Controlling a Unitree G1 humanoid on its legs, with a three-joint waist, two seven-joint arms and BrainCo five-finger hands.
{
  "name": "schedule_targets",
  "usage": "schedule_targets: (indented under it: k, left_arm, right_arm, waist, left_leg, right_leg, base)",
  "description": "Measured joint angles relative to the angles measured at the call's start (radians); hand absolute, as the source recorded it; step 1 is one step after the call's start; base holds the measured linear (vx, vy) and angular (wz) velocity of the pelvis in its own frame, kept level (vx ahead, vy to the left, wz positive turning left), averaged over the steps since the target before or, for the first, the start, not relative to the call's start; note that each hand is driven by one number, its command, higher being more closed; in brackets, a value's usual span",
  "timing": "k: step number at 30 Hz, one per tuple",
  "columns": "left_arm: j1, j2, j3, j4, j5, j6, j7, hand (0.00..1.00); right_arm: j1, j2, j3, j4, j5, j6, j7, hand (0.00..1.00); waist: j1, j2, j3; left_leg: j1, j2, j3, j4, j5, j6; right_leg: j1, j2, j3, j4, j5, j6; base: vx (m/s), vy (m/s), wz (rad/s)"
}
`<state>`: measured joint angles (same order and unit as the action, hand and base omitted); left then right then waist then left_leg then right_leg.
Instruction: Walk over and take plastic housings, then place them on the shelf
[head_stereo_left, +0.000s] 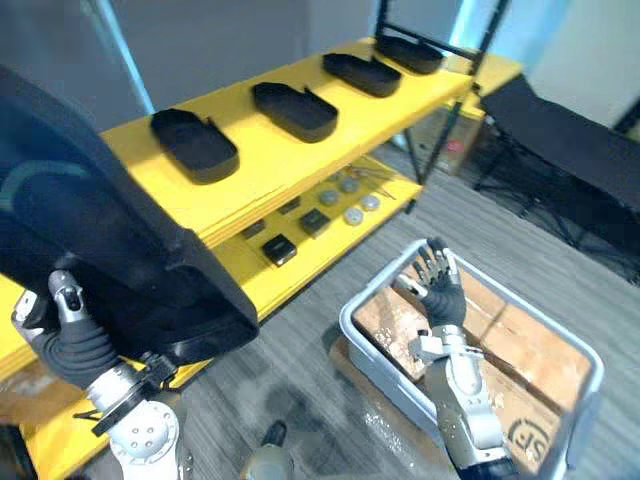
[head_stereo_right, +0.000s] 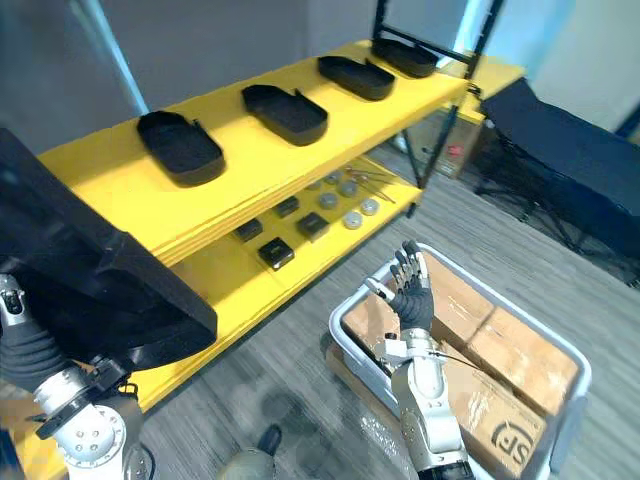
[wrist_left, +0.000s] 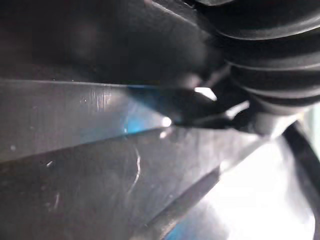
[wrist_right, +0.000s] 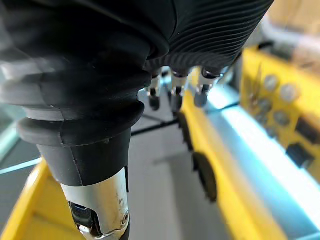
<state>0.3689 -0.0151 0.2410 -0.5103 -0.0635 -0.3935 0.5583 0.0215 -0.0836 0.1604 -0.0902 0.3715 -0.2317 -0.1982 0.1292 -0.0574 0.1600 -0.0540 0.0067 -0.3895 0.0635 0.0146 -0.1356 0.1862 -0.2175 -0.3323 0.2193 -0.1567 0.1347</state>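
Black plastic housing rests over the left hand, grip unreadable, yellow shelf just ahead; right hand splayed open.

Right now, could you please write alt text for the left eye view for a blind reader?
The left hand bears a large black housing at lower left, before a yellow shelf whose top level carries four more housings. The right hand hovers open over a grey bin.

Black housings line the shelf; another housing, apparently tilted, nearer.
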Motion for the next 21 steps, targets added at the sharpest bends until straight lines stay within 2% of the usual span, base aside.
schedule_targets:
  k: [2, 3, 4, 5, 6, 7, 9, 10, 11, 13, 14, 15, 16, 17, 18, 21]
  left_arm:
    - [0.008, -0.01, -0.005, 0.0, -0.028, -0.003, -0.041, 1.0]
    - [0.003, -0.016, -0.018, 0.001, -0.051, -0.005, -0.082, 1.0]
    - [-0.011, -0.016, -0.04, 0.009, -0.068, -0.013, -0.146, 1.0]
    - [-0.027, -0.01, -0.055, 0.023, -0.078, -0.019, -0.175, 1.0]
    - [-0.041, -0.007, -0.093, 0.04, -0.087, -0.021, -0.228, 1.0]
    - [-0.045, -0.004, -0.131, 0.06, -0.095, -0.021, -0.266, 1.0]
    - [-0.042, -0.003, -0.158, 0.064, -0.095, -0.021, -0.287, 1.0]
    - [-0.042, -0.001, -0.158, 0.064, -0.095, -0.021, -0.289, 1.0]
    - [-0.041, 0.006, -0.148, 0.067, -0.097, -0.019, -0.289, 1.0]
    - [-0.037, 0.008, -0.136, 0.07, -0.097, -0.019, -0.291, 1.0]
    - [-0.034, 0.009, -0.134, 0.07, -0.094, -0.019, -0.291, 1.0]
    - [-0.031, 0.007, -0.135, 0.072, -0.093, -0.019, -0.289, 1.0]
    - [-0.025, 0.008, -0.134, 0.077, -0.092, -0.019, -0.282, 1.0]
    - [-0.015, 0.008, -0.129, 0.082, -0.094, -0.019, -0.269, 1.0]
    - [-0.016, 0.009, -0.128, 0.093, -0.093, -0.018, -0.255, 1.0]
    - [-0.011, 0.008, -0.129, 0.101, -0.085, -0.013, -0.218, 1.0]
  right_arm:
    - [0.003, -0.001, -0.001, 0.005, -0.029, 0.0, -0.002, 0.0]
    - [0.016, 0.0, -0.011, 0.004, -0.042, 0.002, -0.003, 0.0]
    - [0.038, 0.003, -0.046, -0.001, -0.049, 0.004, -0.014, 0.0]
    - [0.051, 0.005, -0.069, -0.005, -0.051, 0.006, -0.023, 0.0]
    - [0.085, 0.0, -0.114, -0.015, -0.052, 0.008, -0.041, 0.0]
    - [0.115, -0.006, -0.152, -0.018, -0.057, 0.008, -0.051, 0.0]
    - [0.131, -0.02, -0.177, -0.019, -0.072, 0.006, -0.062, 0.0]
    - [0.131, -0.017, -0.177, -0.018, -0.072, 0.004, -0.063, 0.0]
    - [0.128, 0.005, -0.167, -0.018, -0.072, -0.007, -0.061, 0.0]
    - [0.125, 0.025, -0.144, -0.018, -0.071, -0.015, -0.059, 0.0]
    - [0.119, 0.029, -0.132, -0.018, -0.06, -0.033, -0.04, 0.0]
    - [0.115, 0.027, -0.132, -0.018, -0.059, -0.038, -0.032, 0.0]
    - [0.101, 0.025, -0.13, -0.017, -0.042, -0.042, -0.015, 0.0]
    - [0.076, 0.026, -0.116, -0.016, -0.027, -0.052, 0.007, 0.0]
    - [0.062, 0.03, -0.111, -0.011, -0.027, -0.056, 0.021, 0.0]
    - [0.062, 0.029, -0.081, -0.007, -0.031, -0.055, 0.035, 0.0]
  waist:
    - [-0.002, 0.014, 0.009]
    - [-0.013, 0.018, 0.015]
    - [-0.043, 0.02, 0.023]
    - [-0.053, 0.021, 0.034]
    - [-0.079, 0.029, 0.042]
    - [-0.091, 0.043, 0.047]
    - [-0.09, 0.056, 0.054]
    - [-0.086, 0.057, 0.059]
    - [-0.081, 0.045, 0.069]
    - [-0.076, 0.037, 0.082]
    - [-0.068, 0.035, 0.1]
    - [-0.06, 0.039, 0.106]
    - [-0.048, 0.042, 0.112]
    - [-0.032, 0.051, 0.11]
    - [-0.039, 0.049, 0.116]
    - [-0.049, 0.048, 0.12]
  left_leg:
    - [-0.005, 0.001, 0.0, 0.008, 0.006, -0.009]
    - [-0.034, 0.0, 0.057, 0.02, 0.021, 0.006]
    - [-0.058, 0.019, 0.22, 0.019, -0.011, 0.093]
    - [-0.07, 0.044, 0.297, 0.023, -0.009, 0.119]
    - [-0.095, 0.087, 0.446, 0.047, -0.002, 0.161]
    - [-0.103, 0.111, 0.543, 0.046, 0.004, 0.151]
    - [-0.104, 0.1, 0.564, 0.039, 0.044, 0.113]
    - [-0.104, 0.092, 0.568, 0.047, 0.074, 0.087]
    - [-0.104, 0.082, 0.592, 0.083, 0.072, 0.081]
    - [-0.108, 0.083, 0.607, 0.135, 0.039, 0.087]
    - [-0.131, 0.087, 0.591, 0.234, -0.005, 0.074]
    - [-0.14, 0.086, 0.528, 0.282, -0.028, 0.06]
    - [-0.153, 0.082, 0.433, 0.34, -0.063, 0.022]
    - [-0.156, 0.078, 0.367, 0.367, -0.118, 0.0]
    - [-0.164, 0.078, 0.376, 0.375, -0.126, 0.004]
    - [-0.184, 0.07, 0.399, 0.374, -0.135, 0.019]
  right_leg:
    - [0.032, 0.009, -0.044, -0.011, -0.013, -0.003]
    - [0.053, 0.01, -0.096, -0.018, -0.025, -0.003]
    - [0.078, 0.009, -0.172, -0.024, -0.031, -0.005]
    - [0.091, 0.013, -0.203, -0.021, -0.031, -0.005]
    - [0.105, 0.008, -0.251, -0.011, -0.032, -0.005]
    - [0.111, 0.001, -0.278, 0.004, -0.035, -0.007]
    - [0.108, -0.019, -0.269, 0.038, -0.061, 0.002]
    - [0.106, -0.037, -0.259, 0.053, -0.079, 0.01]
    - [0.105, -0.067, -0.228, 0.066, -0.096, 0.01]
    - [0.099, -0.085, -0.197, 0.077, -0.096, 0.01]
    - [0.091, -0.092, -0.155, 0.084, -0.096, 0.011]
    - [0.089, -0.091, -0.137, 0.086, -0.098, 0.014]
    - [0.084, -0.09, -0.104, 0.081, -0.107, 0.025]
    - [0.07, -0.089, -0.064, 0.06, -0.125, 0.053]
    - [0.058, -0.094, -0.046, 0.059, -0.125, 0.072]
    - [0.015, -0.113, -0.016, 0.074, -0.126, 0.073]
  base:
    - [-0.01, -0.116, 0.57]
    - [-0.05, -0.095, 1.19]
    - [-0.06, -0.078, 1.44]
    - [-0.07, -0.057, 1.83]
    - [-0.06, -0.005, 1.68]
    - [-0.07, 0.023, 1.56]
    - [-0.02, 0.051, 0.59]
    - [-0.01, 0.064, -0.08]
    - [-0.01, 0.076, -0.25]
    - [-0.02, 0.109, -0.49]
    - [-0.04, 0.146, -0.64]
    - [-0.06, 0.112, -0.9]
    - [-0.05, 0.073, -1.11]
    - [-0.04, 0.071, -1.07]
    - [-0.09, 0.148, -0.72]
    - [-0.08, 0.119, -0.18]
